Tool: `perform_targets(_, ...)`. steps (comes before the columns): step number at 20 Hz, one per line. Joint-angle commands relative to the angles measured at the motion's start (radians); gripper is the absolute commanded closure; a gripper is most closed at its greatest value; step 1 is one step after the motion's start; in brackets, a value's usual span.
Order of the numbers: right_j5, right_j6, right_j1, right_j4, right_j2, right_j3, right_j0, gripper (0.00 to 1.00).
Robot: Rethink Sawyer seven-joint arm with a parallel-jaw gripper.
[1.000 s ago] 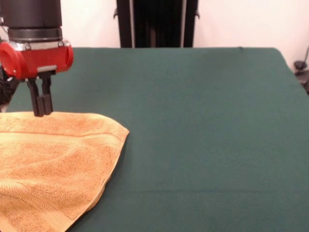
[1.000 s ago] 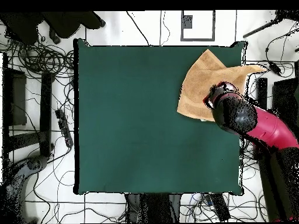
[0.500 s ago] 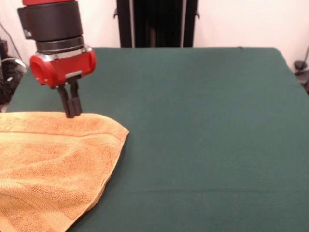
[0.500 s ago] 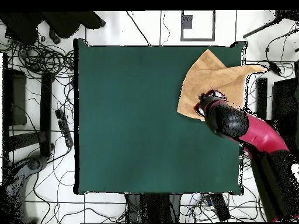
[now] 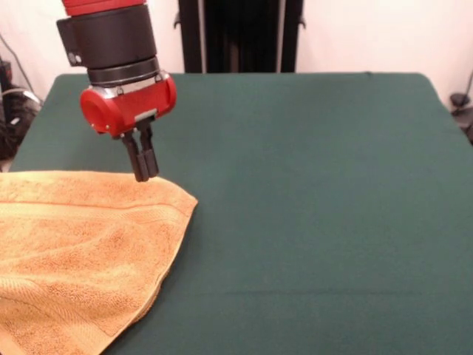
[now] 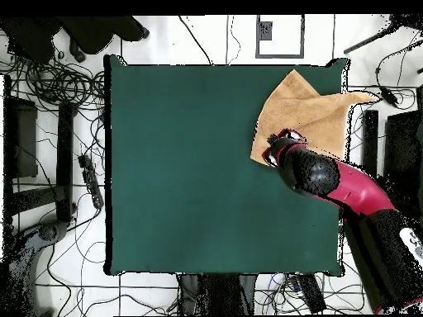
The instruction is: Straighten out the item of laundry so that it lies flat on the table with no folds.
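The golden-orange towel (image 5: 74,244) lies folded over at the left of the front view, running off the picture's left and bottom edges, with a woven band across it. In the overhead view the towel (image 6: 301,115) sits at the table's upper right corner, one tip hanging past the edge. My gripper (image 5: 144,175) is shut and empty, its tips just above the towel's far edge near the folded corner. In the overhead view the gripper (image 6: 269,151) is at the towel's lower left edge. The dark green table (image 5: 318,192) is bare elsewhere.
The robot's black pedestal (image 5: 240,35) stands at the table's far side. Cables and equipment (image 6: 58,82) lie on the floor around the table. The table's edges (image 6: 109,165) show on all sides in the overhead view.
My gripper has moved steadily along the towel's far edge toward its folded corner, to the right in the front view. It stays shut. The towel has not moved.
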Motion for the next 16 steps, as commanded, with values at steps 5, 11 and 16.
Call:
perform_targets(5, -0.050, 0.148, 0.076, -0.044, 0.083, 0.038, 0.029, 1.00)
perform_targets(11, -0.073, 0.148, 0.104, -0.057, 0.064, 0.017, 0.043, 1.00)
perform_targets(16, -0.090, 0.137, 0.139, -0.071, 0.053, -0.014, 0.046, 1.00)
